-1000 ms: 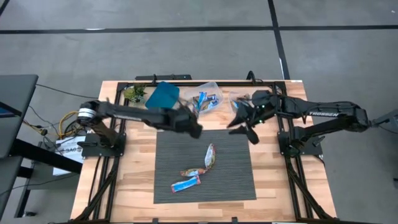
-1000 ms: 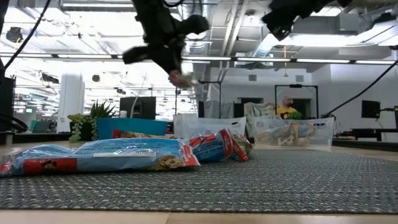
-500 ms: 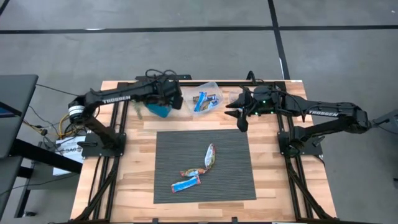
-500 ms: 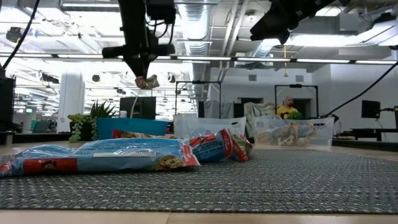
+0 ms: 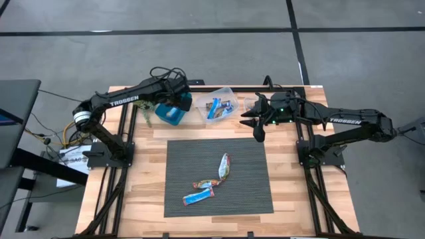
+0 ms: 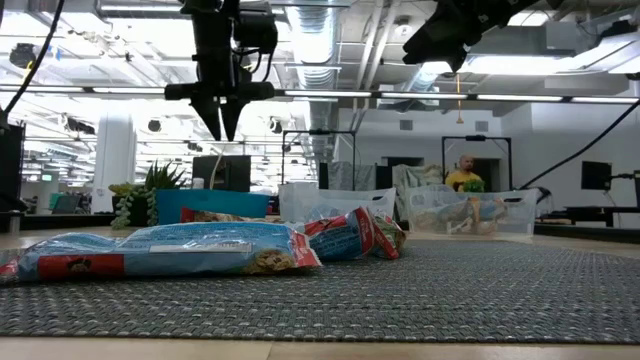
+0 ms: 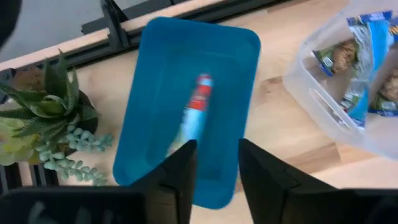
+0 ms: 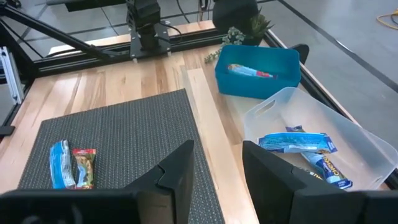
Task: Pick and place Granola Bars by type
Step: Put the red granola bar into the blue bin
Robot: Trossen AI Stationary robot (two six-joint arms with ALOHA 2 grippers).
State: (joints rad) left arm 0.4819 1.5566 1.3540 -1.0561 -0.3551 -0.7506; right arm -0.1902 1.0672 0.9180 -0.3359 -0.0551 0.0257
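Hovering over the teal bin (image 5: 174, 109), the left gripper (image 7: 214, 163) is parted and empty.
We see one bar (image 7: 194, 109) lying inside that bin, several blue bars (image 8: 298, 143) in the clear bin (image 5: 229, 95) beside it, and three bars (image 5: 209, 179) on the grey mat (image 5: 246, 199). Our right gripper (image 8: 217, 163) waits above the table's far edge, fingers apart, holding nothing.

This is a robotics lab in a large open industrial hall, shown by the wooden bench (image 5: 146, 199) framed in black rails, exposed ceiling ducts (image 6: 330, 30), strip lights, bare concrete floor (image 5: 199, 60) and a person (image 6: 461, 172) at far workstations.
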